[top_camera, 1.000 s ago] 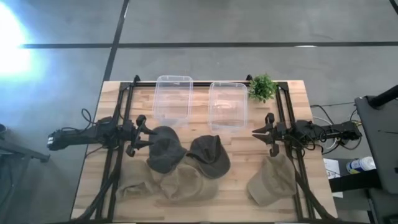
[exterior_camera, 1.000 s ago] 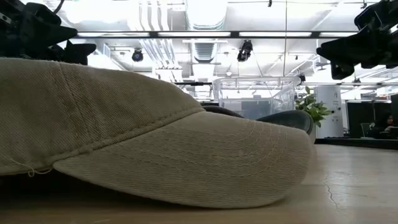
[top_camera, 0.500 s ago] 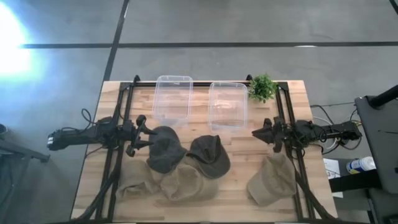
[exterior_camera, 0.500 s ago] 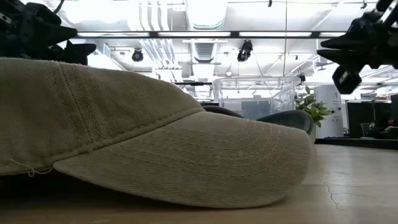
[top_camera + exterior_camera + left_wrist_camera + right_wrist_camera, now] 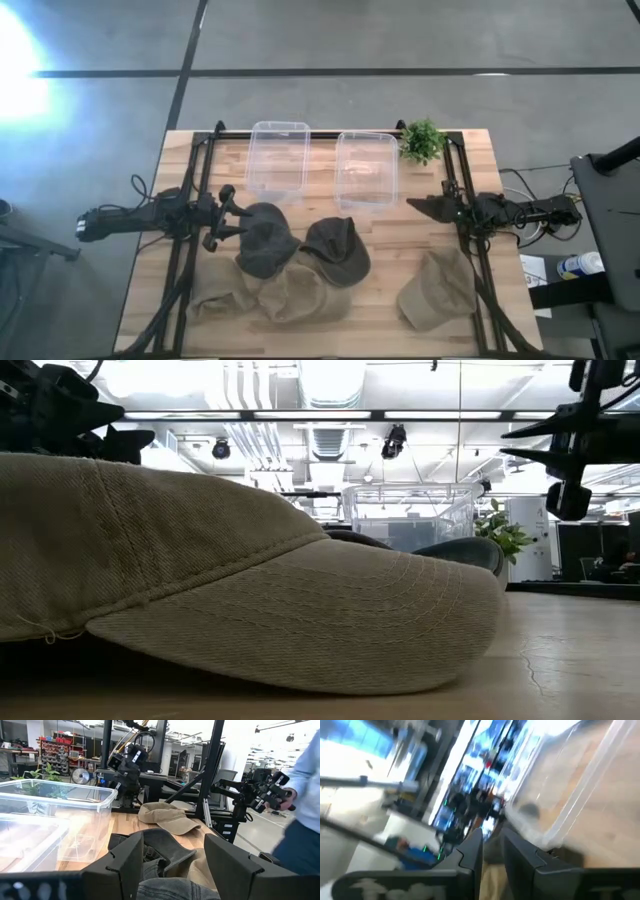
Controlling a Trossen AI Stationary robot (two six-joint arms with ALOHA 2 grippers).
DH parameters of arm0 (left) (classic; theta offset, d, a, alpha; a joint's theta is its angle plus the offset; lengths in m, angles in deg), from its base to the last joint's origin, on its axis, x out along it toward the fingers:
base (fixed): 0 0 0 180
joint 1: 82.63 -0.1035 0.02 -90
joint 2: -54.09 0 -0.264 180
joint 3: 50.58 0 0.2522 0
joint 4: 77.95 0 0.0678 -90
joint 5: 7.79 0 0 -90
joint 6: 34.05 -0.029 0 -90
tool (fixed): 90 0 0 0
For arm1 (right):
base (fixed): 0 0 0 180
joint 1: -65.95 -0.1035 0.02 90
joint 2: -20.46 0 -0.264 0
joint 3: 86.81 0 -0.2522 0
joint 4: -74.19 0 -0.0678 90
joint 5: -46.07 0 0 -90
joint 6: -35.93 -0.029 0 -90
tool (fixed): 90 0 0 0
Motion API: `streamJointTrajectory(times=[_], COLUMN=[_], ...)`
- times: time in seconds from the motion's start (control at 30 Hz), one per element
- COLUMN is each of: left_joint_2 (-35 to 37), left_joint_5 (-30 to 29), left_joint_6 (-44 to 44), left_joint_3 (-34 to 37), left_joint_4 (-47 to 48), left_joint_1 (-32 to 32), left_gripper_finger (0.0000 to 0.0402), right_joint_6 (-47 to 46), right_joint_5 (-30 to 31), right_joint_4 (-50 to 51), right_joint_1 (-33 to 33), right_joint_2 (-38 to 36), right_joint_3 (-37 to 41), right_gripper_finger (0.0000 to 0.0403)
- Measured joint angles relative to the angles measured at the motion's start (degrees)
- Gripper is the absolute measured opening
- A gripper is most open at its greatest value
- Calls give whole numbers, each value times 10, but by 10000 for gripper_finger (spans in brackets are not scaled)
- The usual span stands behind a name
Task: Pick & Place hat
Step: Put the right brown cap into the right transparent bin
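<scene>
looking down, the left pincer (image 5: 222, 215) hung released beside the dark hat (image 5: 266, 238), ready to grab it. the right pincer (image 5: 416, 204) held nothing, its fingers nearly together. down low, a tan hat (image 5: 250, 600) lay on the surface (image 5: 570, 650). the left wrist saw a clear bin (image 5: 55, 815) waiting.

Wooden table (image 5: 180, 170) — hats (image 5: 335, 250), two clear bins (image 5: 278, 158), plant (image 5: 421, 140)

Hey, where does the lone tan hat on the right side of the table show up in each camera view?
High view: tan hat, near edge, right of the hat pile.
Low view: cannot tell; the tan cap filling the frame may be another.
Left wrist view: tan hat lying beyond the dark hat.
Right wrist view: too blurred to tell.
Shared landmark: clear bin.
</scene>
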Motion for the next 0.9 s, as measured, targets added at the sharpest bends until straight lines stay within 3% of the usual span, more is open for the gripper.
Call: streamJointTrajectory(times=[0.1,0.27,0.43,0.73,0.9], left_joint_2=[0,0,0,0,0], left_joint_5=[0,0,0,0,0], left_joint_6=[0,0,0,0,0], left_joint_3=[0,0,0,0,0], left_joint_4=[0,0,0,0,0], left_joint_1=[0,0,0,0,1], left_gripper_finger=[204,204,204,204,204], right_joint_6=[4,-150,-240,-250,-210], right_joint_5=[-3,-104,-202,-367,-473], right_joint_4=[-12,3,47,406,547], right_joint_1=[0,-2,-25,-85,-110], right_joint_2=[1,31,117,353,470], right_joint_3=[0,0,-32,-281,-386], right_gripper_finger=[68,68,68,68,68])
